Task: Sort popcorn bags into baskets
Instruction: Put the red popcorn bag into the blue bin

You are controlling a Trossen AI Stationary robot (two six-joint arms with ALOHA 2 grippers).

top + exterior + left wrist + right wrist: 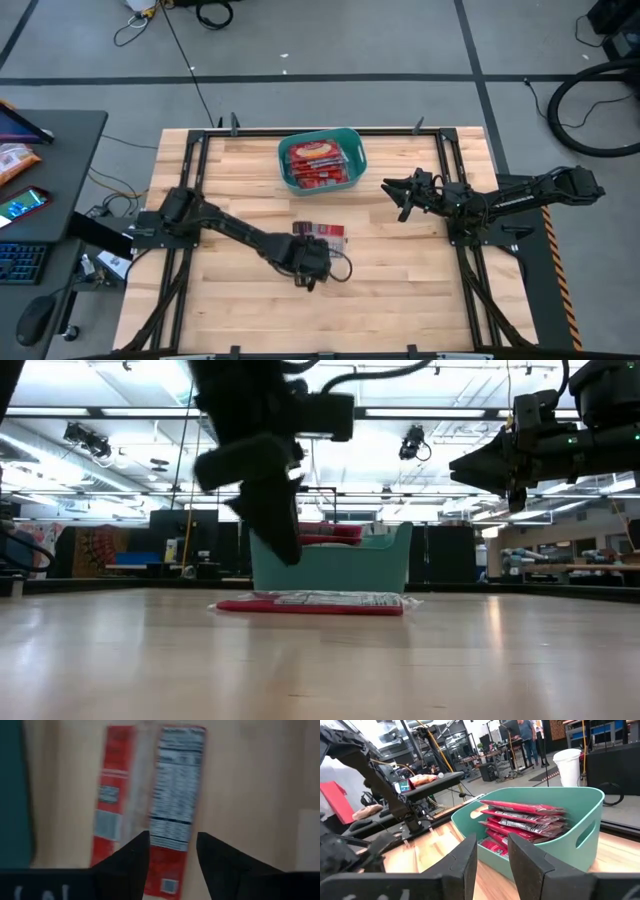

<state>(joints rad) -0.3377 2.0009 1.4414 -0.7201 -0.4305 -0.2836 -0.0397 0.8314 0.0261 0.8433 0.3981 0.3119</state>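
Note:
One flat red popcorn bag with a white nutrition panel lies on the table's middle, in front of the teal basket. The basket stands near the far edge and holds several red bags, stacked flat. My left gripper hovers open just above the lone bag's near end, with its fingers apart over the bag. In the low view it hangs clear of the wood, nearer than the bag. My right gripper floats open to the right of the basket, pointing at it.
Bare wood lies on the near half of the table and on both sides of the lone bag. A black frame runs around the tabletop. A side desk to the left carries an orange snack packet. People stand far off in the room.

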